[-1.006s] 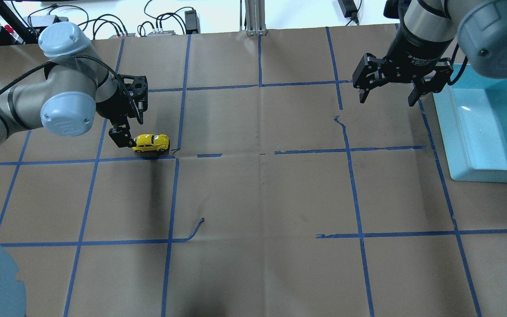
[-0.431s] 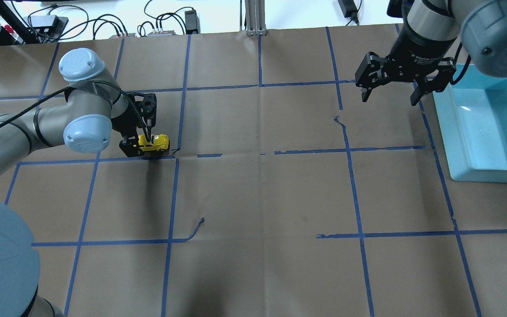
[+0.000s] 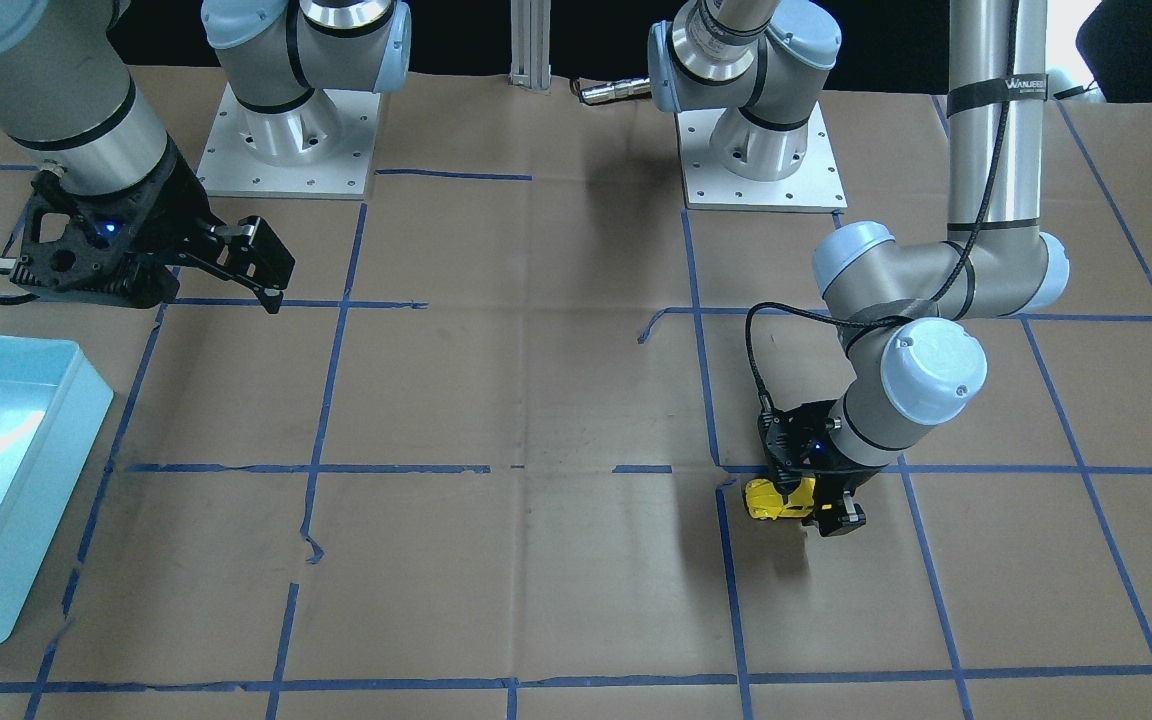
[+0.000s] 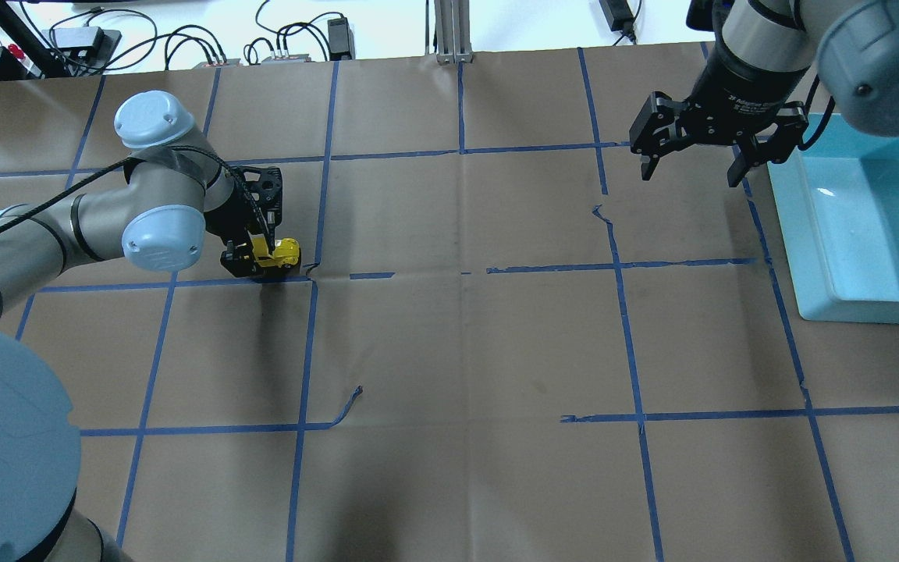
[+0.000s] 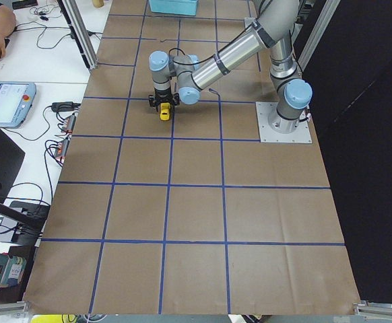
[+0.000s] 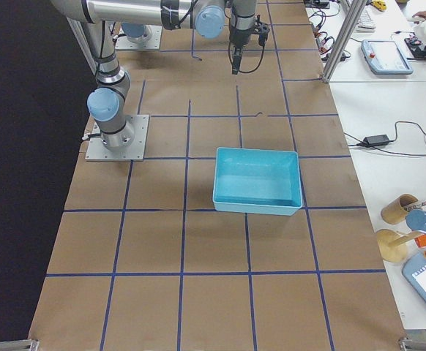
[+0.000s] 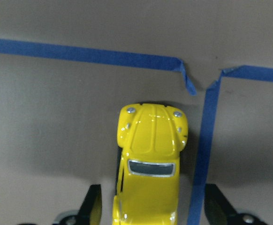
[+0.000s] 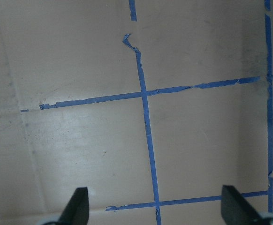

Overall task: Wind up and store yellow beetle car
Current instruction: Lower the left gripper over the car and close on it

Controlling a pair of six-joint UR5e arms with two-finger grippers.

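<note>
The yellow beetle car (image 4: 284,253) stands on the brown paper at a blue tape corner, left of centre. My left gripper (image 4: 257,256) is down over its rear half. In the left wrist view the car (image 7: 150,140) lies between the two fingertips (image 7: 93,206), with a gap on each side, so the left gripper (image 7: 153,208) is open. The car (image 3: 768,497) and left gripper (image 3: 808,503) also show in the front view. My right gripper (image 4: 691,168) is open and empty, raised at the far right, over bare paper in its wrist view (image 8: 157,211).
A light blue bin (image 4: 816,257) sits at the table's right edge, close to the right gripper; it also shows in the front view (image 3: 56,450) and the right side view (image 6: 257,205). Blue tape lines cross the paper, some torn and lifted (image 4: 346,406).
My left gripper has moved straight down, from above the car's rear to straddling the car. The car has not moved. The right gripper has shifted only slightly.
</note>
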